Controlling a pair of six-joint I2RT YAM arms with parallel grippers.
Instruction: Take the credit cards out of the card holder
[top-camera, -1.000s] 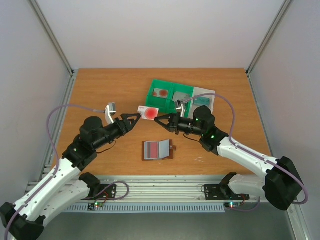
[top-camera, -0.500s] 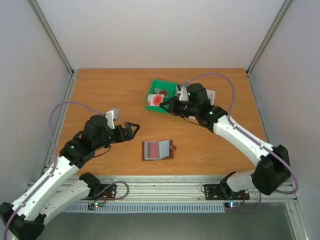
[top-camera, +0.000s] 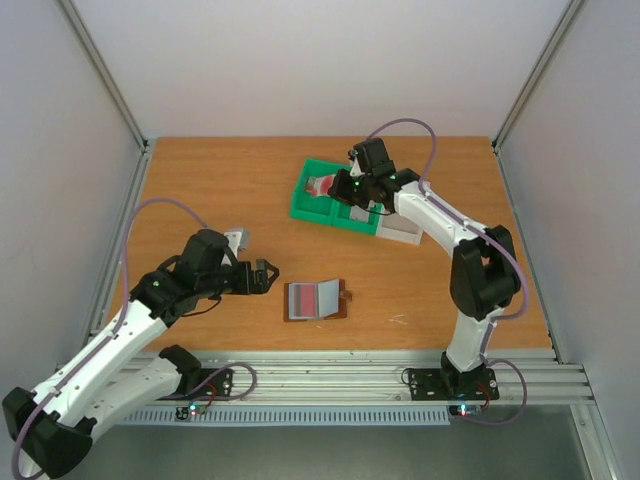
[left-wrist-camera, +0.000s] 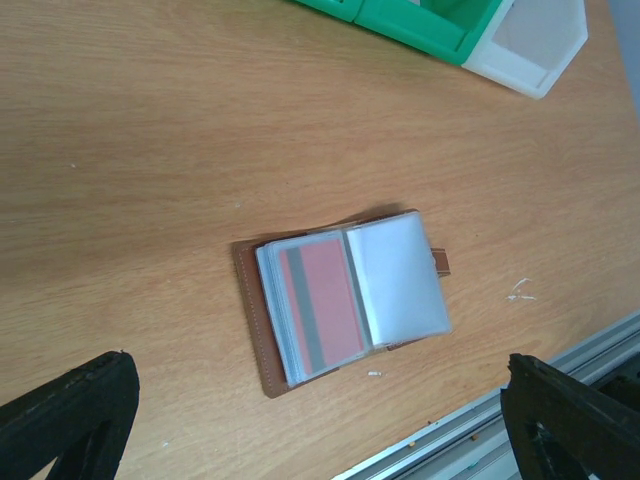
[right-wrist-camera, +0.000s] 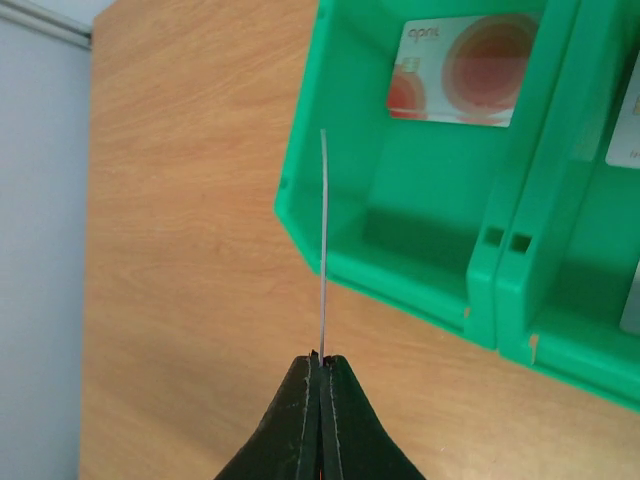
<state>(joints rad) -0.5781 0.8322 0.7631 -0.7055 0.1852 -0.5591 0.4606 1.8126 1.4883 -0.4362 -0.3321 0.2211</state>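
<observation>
The brown card holder (top-camera: 317, 300) lies open on the table, its clear sleeves up, and a red credit card (left-wrist-camera: 320, 305) with a grey stripe shows in the left sleeve. My left gripper (top-camera: 262, 277) is open just left of the card holder (left-wrist-camera: 340, 300), touching nothing; its fingers (left-wrist-camera: 70, 415) stand wide apart in the left wrist view. My right gripper (right-wrist-camera: 322, 362) is shut on a credit card (right-wrist-camera: 322, 240) seen edge-on, held over the near left corner of the green tray (right-wrist-camera: 400, 240). From above, that card (top-camera: 322, 186) looks red and white.
The green tray (top-camera: 312, 210) with a white end section (top-camera: 400, 228) stands at the back middle. A red-and-white card (right-wrist-camera: 465, 70) lies in its left compartment and a pale one (right-wrist-camera: 628, 130) in the one beside it. The aluminium rail (left-wrist-camera: 560, 370) runs along the table's near edge.
The left gripper opened a little wider and drew back toward the card holder. The right gripper carried the card from mid-table to over the green tray.
</observation>
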